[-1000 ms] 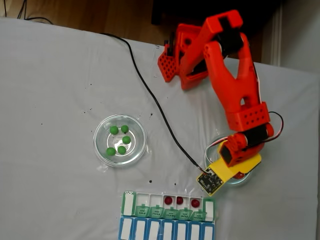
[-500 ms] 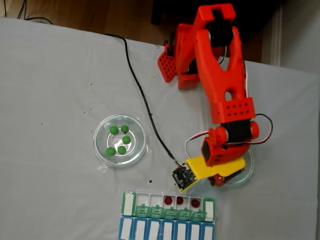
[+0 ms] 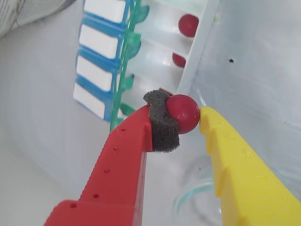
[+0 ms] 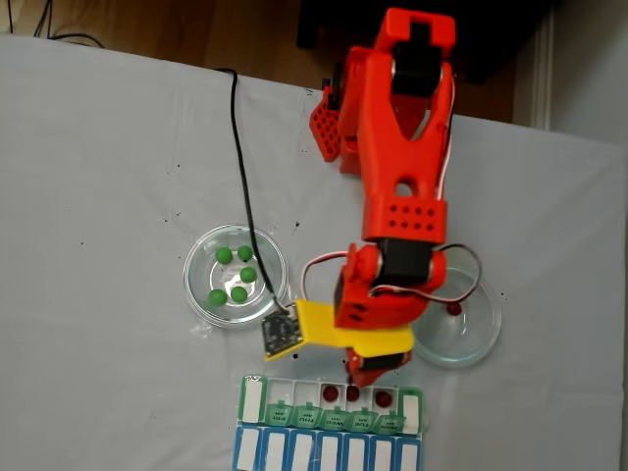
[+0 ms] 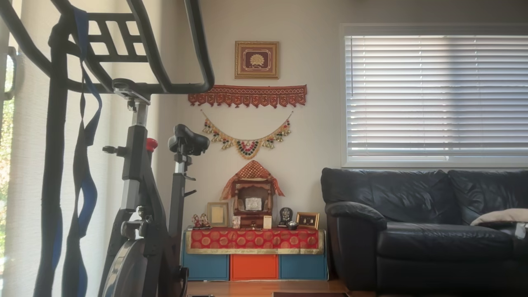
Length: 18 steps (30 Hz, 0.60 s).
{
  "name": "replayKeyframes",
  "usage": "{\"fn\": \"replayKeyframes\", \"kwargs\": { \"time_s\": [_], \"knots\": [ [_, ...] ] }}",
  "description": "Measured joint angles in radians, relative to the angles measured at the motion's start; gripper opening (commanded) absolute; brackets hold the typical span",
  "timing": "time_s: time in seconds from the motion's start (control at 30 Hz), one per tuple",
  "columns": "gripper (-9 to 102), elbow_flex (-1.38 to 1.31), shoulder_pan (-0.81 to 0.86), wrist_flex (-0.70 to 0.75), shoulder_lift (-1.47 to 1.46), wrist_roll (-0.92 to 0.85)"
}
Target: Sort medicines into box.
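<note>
1. We see a red ball (image 3: 182, 113) pinched between our fingers (image 3: 188, 123), the red one's foam pad (image 3: 161, 123) on one side and the yellow one on the other.
2. In the wrist view it hangs just at the white edge of the box (image 3: 195, 61), whose open cells hold three more red balls (image 3: 188, 24).
3. In the fixed view, the box (image 4: 251, 400) lies at the counter's (image 4: 98, 177) near edge; five green balls (image 4: 224, 255) sit in a glass dish (image 4: 201, 294) to its upper left.
</note>
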Motion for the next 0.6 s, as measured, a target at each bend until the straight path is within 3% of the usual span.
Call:
{"fn": "replayKeyframes", "kwargs": {
  "time_s": [0.6],
  "knots": [
    [1, -0.114, 0.158, -0.124, -0.221, -0.04]
  ]
}}
